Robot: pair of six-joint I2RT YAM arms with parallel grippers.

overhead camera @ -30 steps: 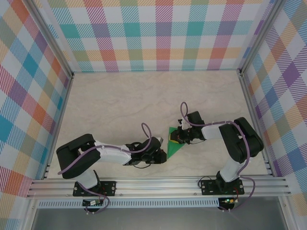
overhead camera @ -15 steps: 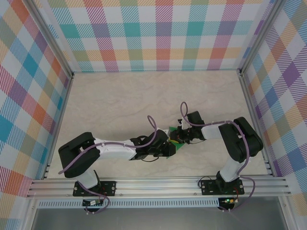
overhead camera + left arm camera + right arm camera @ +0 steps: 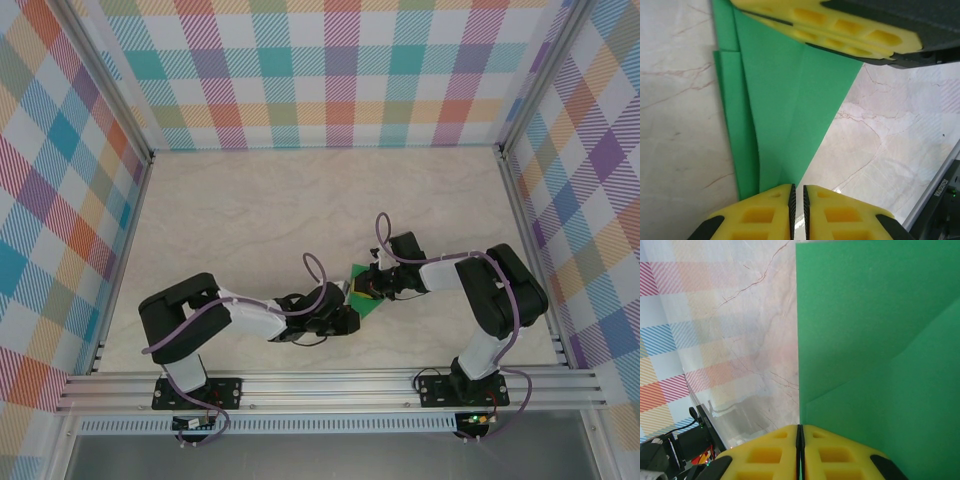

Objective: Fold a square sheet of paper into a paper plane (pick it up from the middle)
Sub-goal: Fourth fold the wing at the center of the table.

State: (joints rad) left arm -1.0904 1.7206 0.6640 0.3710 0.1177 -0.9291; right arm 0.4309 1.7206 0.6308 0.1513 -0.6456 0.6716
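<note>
The square sheet of paper [image 3: 366, 308] is green and creased into a pointed, layered shape, lying flat on the marble table just right of centre. In the left wrist view the paper [image 3: 785, 100] narrows toward my left gripper [image 3: 799, 200], whose yellow fingers stand together with only a thin slit. The paper's tip runs under the left finger and nothing lies in the slit. My left gripper [image 3: 350, 318] sits at the paper's near corner. My right gripper [image 3: 366, 290] rests on the far part and is shut on the paper's edge [image 3: 880, 340]. Its fingers [image 3: 840, 25] lie across the paper's top.
Both arms reach inward and nearly meet over the paper. An aluminium rail [image 3: 330, 385] runs along the near edge, close behind the left gripper. Checked walls [image 3: 330, 70] close in three sides. Bare marble table [image 3: 280, 200] stretches toward the back.
My left arm has swung right and its gripper now sits on the paper's near corner, covering part of it. The right arm and the paper have stayed put.
</note>
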